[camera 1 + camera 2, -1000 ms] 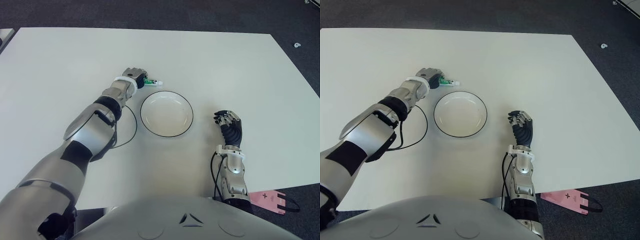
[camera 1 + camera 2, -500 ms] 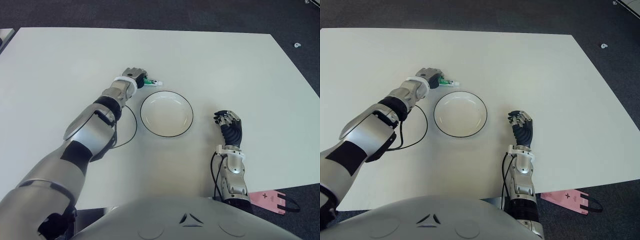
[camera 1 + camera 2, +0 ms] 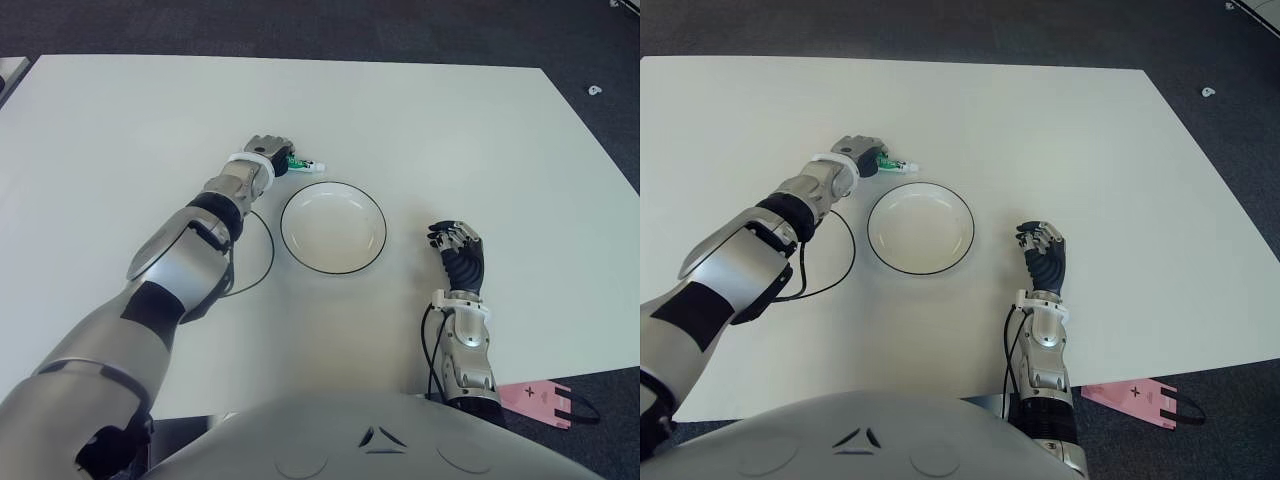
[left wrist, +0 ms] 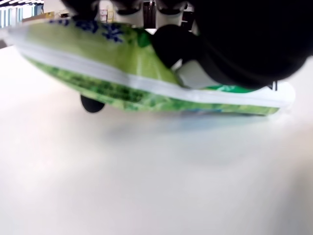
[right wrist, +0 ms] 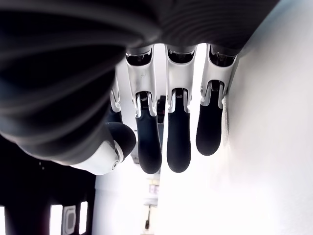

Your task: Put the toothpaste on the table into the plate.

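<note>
Our left hand [image 3: 268, 152] reaches out over the white table [image 3: 120, 130], its fingers closed around the toothpaste [image 4: 146, 83], which lies just beyond the far left rim of the plate [image 3: 333, 227] and outside it. We see only the cap end of the tube protruding from the hand toward the right in the eye views; whether the tube touches the tabletop there we cannot tell. From the left wrist view the toothpaste shows as a soft flattened tube, glossy green with a white band running along its length, a dark thumb pad pressing on its upper side; blue print sits near one end, but we cannot read it. We note the plate is round, shallow and white with a thin dark rim, smooth and glazed in appearance. A thin black cable [image 3: 262, 262] loops on the table beside our left forearm. Our right hand [image 3: 458, 252] shows to the right of the plate, well apart from it, its dark segmented fingers [image 5: 178, 142] loosely curled and holding nothing.
</note>
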You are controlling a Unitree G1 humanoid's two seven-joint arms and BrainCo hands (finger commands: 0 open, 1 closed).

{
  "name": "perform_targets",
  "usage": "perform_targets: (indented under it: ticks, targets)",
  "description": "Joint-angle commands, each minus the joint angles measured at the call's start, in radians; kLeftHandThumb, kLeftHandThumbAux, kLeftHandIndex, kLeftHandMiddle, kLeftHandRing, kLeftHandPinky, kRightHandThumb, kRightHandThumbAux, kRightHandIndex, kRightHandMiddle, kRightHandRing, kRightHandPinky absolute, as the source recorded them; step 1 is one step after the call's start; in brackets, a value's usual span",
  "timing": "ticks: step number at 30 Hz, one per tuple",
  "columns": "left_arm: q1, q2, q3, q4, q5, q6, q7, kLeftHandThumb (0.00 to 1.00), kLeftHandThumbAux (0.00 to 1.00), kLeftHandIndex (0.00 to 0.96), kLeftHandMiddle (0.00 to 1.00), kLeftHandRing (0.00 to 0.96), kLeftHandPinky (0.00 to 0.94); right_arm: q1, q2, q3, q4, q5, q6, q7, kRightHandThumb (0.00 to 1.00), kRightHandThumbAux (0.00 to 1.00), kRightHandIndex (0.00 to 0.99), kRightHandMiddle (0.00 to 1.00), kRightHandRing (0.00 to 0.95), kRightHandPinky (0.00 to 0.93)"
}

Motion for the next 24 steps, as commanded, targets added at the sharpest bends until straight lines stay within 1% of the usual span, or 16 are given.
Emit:
perform_targets:
  ticks: [1, 24]
  targets:
    - [0.163, -0.001, -0.015, 0.088, 0.008, 0.043, -0.098, 0.945, 0.652, 0.393, 0.464, 0.516, 0.570, 0.031, 0.010, -0.001, 0.044, -0.001, 0.063, 0.001, 0.711, 0.728, 0.428, 0.476, 0.468, 0.463]
    - [0.160, 0.001, -0.014, 0.089, 0.008, 0.043, -0.100, 0.945, 0.652, 0.393, 0.464, 0.516, 0.570, 0.001, 0.011, -0.001, 0.077, -0.006, 0.061, -0.007, 0.711, 0.728, 0.428, 0.476, 0.468, 0.463]
